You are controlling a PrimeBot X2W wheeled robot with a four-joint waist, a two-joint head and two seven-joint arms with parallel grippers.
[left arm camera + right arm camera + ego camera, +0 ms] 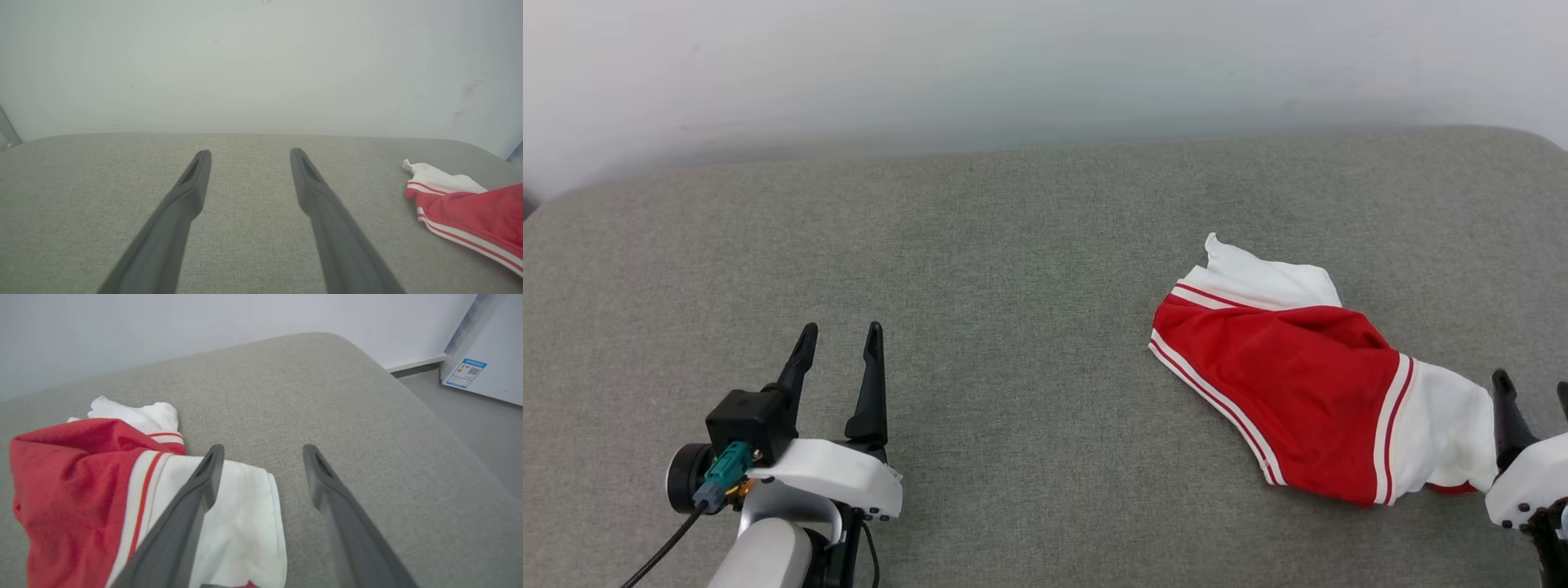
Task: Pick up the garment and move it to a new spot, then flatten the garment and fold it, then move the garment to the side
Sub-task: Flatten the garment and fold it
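The head view shows one garment (1290,392), a red shirt with two white sleeves and red-and-white striped trim. It lies crumpled on the right half of a padded grey surface (1013,245), one sleeve pointing toward the far wall (1013,65) and the other toward the near right edge. Two grippers appear here. The left gripper (841,328) is at the lower left, well apart from the garment, its two dark fingers spread with nothing between them. The right gripper (1532,380) is at the lower right, cut by the frame's edge, with one finger just beside the near white sleeve. The left wrist view shows the left gripper (250,152) with its two fingers wide apart over bare grey fabric, and the garment (470,208) off at the right edge, only its far sleeve, a striped hem and part of its red body in sight. The right wrist view gives what the others do not: the right gripper (263,448) is spread wide and holds nothing, one finger crossing in front of the near white sleeve of the garment (81,477) and the other over bare fabric. Whether that finger touches the cloth cannot be told. This view also shows the surface's rounded corner, a strip of grey floor (470,416) and one white cabinet (490,343) bearing one blue-edged label (466,373).
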